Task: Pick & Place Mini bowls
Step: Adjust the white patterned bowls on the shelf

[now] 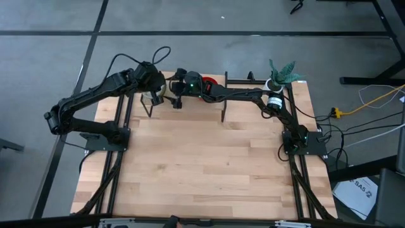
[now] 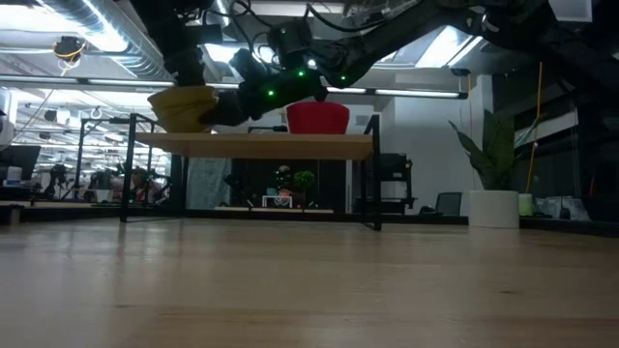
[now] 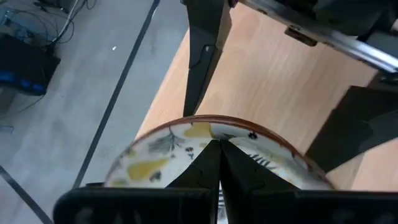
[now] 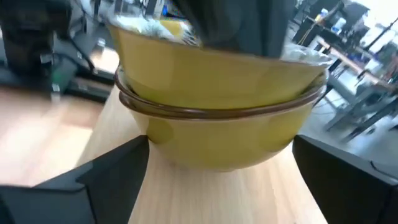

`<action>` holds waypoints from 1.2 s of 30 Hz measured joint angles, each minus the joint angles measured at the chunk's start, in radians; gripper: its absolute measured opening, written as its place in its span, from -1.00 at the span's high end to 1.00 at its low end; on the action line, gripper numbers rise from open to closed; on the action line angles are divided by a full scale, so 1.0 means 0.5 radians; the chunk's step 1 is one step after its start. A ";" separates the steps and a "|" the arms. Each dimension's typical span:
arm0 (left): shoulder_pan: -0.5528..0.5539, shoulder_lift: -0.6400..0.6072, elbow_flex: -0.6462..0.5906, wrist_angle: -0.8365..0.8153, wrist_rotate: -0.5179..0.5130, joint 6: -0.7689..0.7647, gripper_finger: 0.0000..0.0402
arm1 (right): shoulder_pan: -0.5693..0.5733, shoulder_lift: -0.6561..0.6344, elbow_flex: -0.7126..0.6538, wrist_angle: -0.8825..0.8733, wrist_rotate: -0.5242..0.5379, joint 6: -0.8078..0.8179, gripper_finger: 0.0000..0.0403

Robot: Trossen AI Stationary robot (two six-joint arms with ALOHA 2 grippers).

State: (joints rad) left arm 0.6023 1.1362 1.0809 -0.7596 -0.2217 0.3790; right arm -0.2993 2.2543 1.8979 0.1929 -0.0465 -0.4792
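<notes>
Nearest you in the low view lies the bare wooden desk (image 2: 309,290); beyond it a low shelf (image 2: 256,146) on dark legs stands at the desk's far edge, and you can use this shelf as the landmark. On the shelf's left end sit two yellow-sided bowls (image 4: 217,118), one nested in the other, rims brown. The upper bowl (image 3: 205,152) is white inside with green-yellow speckled fruit and leaf marks. You see the left tool (image 3: 217,163) with its fingers together, clamped on the near rim of that upper bowl, one finger inside and one outside as far as the left wrist view shows. The right tool (image 4: 217,180) hovers just beside the same stack, level with the lower bowl, its fingers (image 4: 106,180) spread wide apart to either side of the bowl and not touching it. Toward the shelf's right end stands a red bowl (image 2: 317,117), partly behind the right arm in the high view. Off the shelf's right end a potted plant (image 1: 278,79) stands at the desk's far corner.
</notes>
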 joint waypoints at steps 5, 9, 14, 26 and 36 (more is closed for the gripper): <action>0.001 0.000 0.000 -0.002 -0.010 0.000 0.99 | 0.001 0.000 -0.001 0.071 -0.004 0.228 -0.93; 0.001 0.000 0.000 -0.002 -0.009 0.000 0.99 | 0.001 0.000 -0.001 0.085 -0.002 0.412 -0.93; 0.001 0.000 0.000 -0.001 0.043 -0.001 0.99 | 0.003 -0.003 -0.001 0.045 0.011 0.531 -0.93; -0.002 0.002 0.000 0.016 0.174 -0.001 0.99 | 0.007 -0.005 0.003 -0.064 0.051 0.650 -0.93; -0.033 0.000 0.000 0.001 0.054 -0.001 0.99 | 0.010 -0.037 0.004 -0.137 0.141 0.670 -0.93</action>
State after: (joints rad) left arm 0.5858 1.1363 1.0809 -0.7593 -0.1949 0.3786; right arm -0.2942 2.2359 1.9000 0.1242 0.0239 -0.1442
